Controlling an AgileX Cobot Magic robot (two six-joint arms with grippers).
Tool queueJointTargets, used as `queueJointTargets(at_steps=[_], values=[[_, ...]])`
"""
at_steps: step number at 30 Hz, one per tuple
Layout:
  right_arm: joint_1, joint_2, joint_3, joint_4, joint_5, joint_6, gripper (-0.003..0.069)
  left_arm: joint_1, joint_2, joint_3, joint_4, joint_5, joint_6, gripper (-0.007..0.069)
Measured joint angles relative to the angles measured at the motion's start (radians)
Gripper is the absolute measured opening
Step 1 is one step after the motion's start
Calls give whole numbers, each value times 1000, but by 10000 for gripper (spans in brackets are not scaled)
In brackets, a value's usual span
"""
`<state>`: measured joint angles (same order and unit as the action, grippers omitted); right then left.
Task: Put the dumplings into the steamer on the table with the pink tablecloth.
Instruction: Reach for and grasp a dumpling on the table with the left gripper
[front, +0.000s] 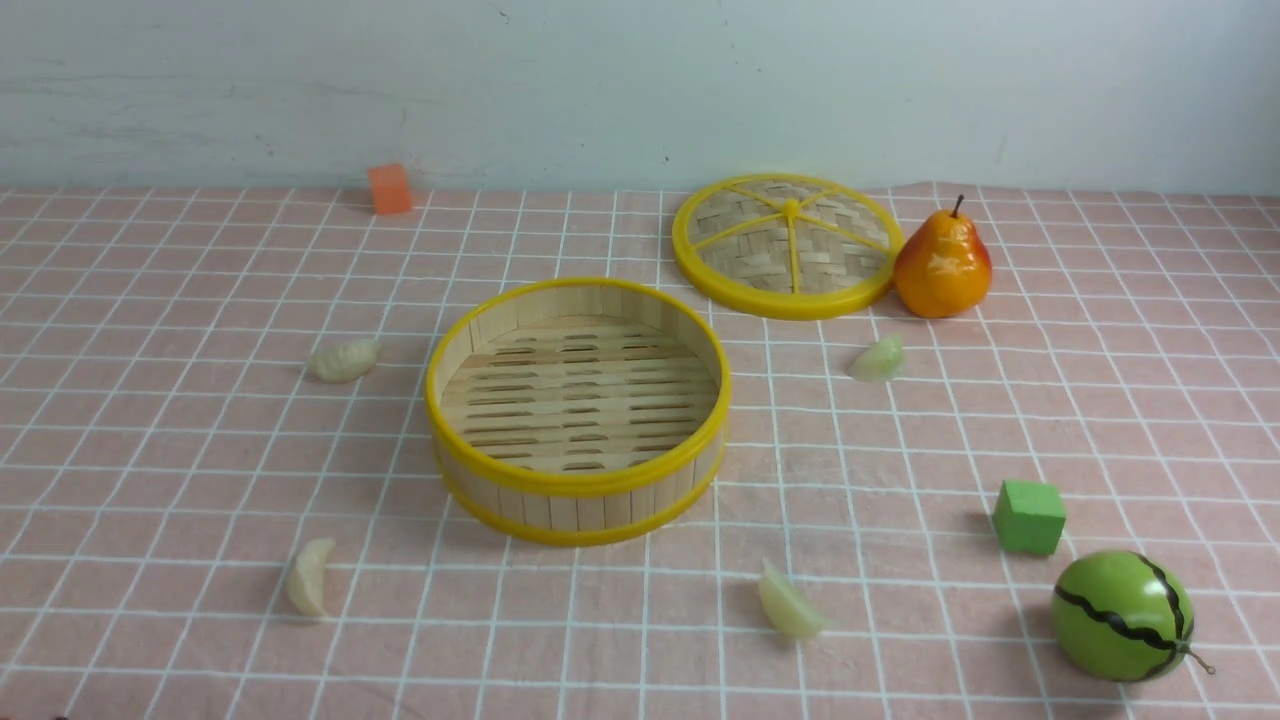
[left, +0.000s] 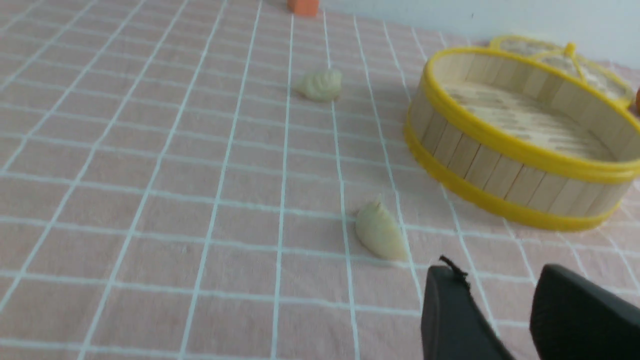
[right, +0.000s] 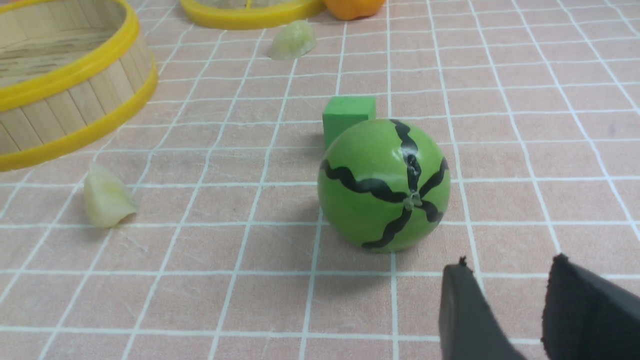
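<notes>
The steamer (front: 578, 410) stands empty mid-table on the pink tablecloth (front: 200, 470). Four dumplings lie around it: far left (front: 343, 360), near left (front: 310, 578), near right (front: 790, 602), far right (front: 879, 359). Neither gripper shows in the front view. In the left wrist view my left gripper (left: 495, 275) is open and empty above the cloth, a short way from the near-left dumpling (left: 380, 232); the steamer (left: 520, 135) lies beyond. In the right wrist view my right gripper (right: 510, 267) is open and empty, just short of the toy watermelon (right: 384, 185); the near-right dumpling (right: 105, 199) lies off to one side.
The flat woven lid (front: 787, 245) lies at the back with a pear (front: 942, 265) beside it. A green cube (front: 1029, 516) and the toy watermelon (front: 1122, 616) sit at the near right. An orange cube (front: 390, 189) stands by the back wall.
</notes>
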<state>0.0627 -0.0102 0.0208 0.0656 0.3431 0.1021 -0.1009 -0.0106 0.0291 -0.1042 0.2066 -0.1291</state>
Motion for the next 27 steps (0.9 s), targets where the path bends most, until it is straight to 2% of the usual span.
queueJointTargets(at_steps=[3,6,8,10,16,19,24,27], values=[[0,0,5,0,-75,0,239,0,0,0,0,-112,0,238],[0,0,5,0,-262,0,239,0,0,0,4,-294,0,238],[0,0,5,0,-313,0,239,0,0,0,5,-344,0,238],[0,0,5,0,-428,12,239,0,0,0,5,-458,-4,238],[0,0,5,27,-671,184,236,0,0,-3,-23,-719,-169,237],[0,15,2,28,-714,200,211,0,0,-53,-29,-685,-227,226],[0,172,-142,19,-679,158,10,0,159,-371,-31,-388,-211,78],[0,312,-253,-15,-588,79,-17,0,363,-529,-30,-277,-179,-14]])
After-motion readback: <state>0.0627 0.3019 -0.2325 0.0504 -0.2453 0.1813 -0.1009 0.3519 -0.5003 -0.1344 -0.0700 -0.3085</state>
